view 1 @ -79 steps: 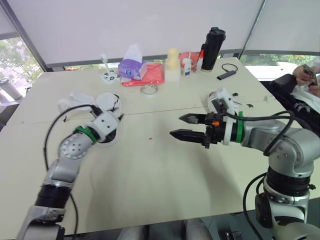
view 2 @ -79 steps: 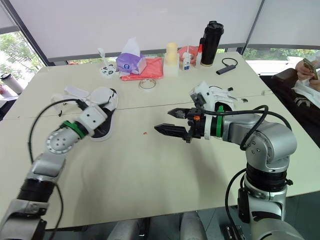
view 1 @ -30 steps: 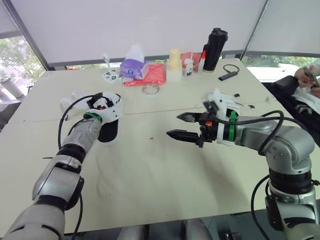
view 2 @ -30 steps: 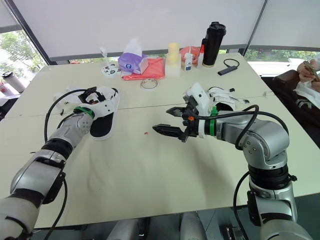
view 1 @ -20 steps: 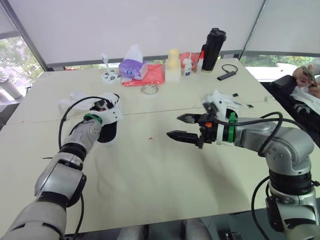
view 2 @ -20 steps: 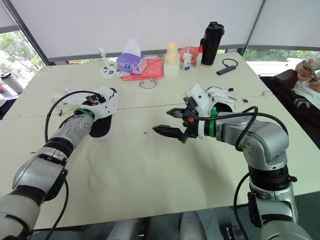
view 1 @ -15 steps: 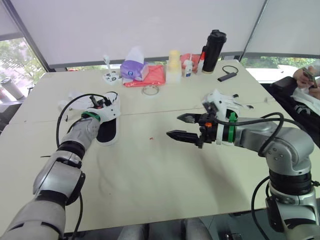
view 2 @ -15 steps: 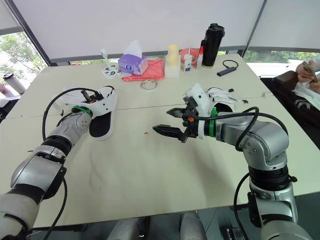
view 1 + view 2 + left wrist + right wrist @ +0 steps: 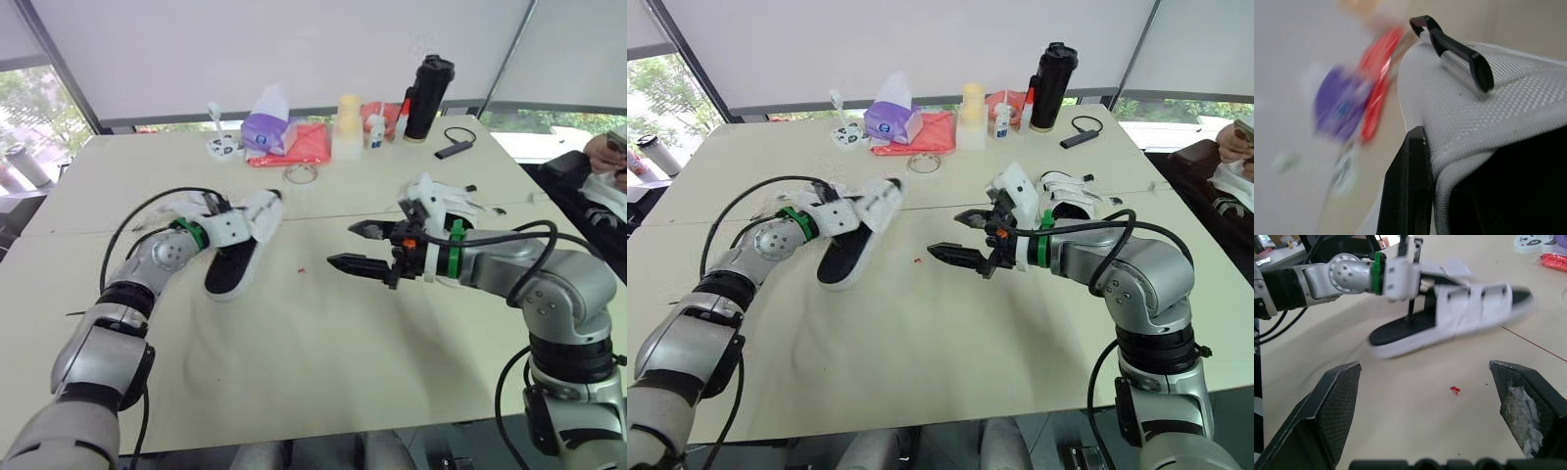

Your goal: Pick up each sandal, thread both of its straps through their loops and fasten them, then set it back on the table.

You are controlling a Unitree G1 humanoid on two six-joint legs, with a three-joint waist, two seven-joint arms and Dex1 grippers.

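The sandal [image 9: 235, 266] sits tilted left of centre, its low end at or just over the table [image 9: 294, 372], with the left gripper [image 9: 240, 223] clenched on its white upper. It looks light, with a stiffish sole and floppy straps, so holding the sole's edge should leave the loops free. The right gripper [image 9: 343, 245] hovers nearby, spread wide. The other sandal [image 9: 446, 196] lies behind that wrist, and the tissue pack [image 9: 263, 130] and flask [image 9: 428, 83] stand well apart.

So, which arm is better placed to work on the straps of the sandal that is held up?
The right. The left end effector is shut on the sandal, holding it tilted, so it is occupied. The right end effector is open and empty, and it points toward the sandal's straps.
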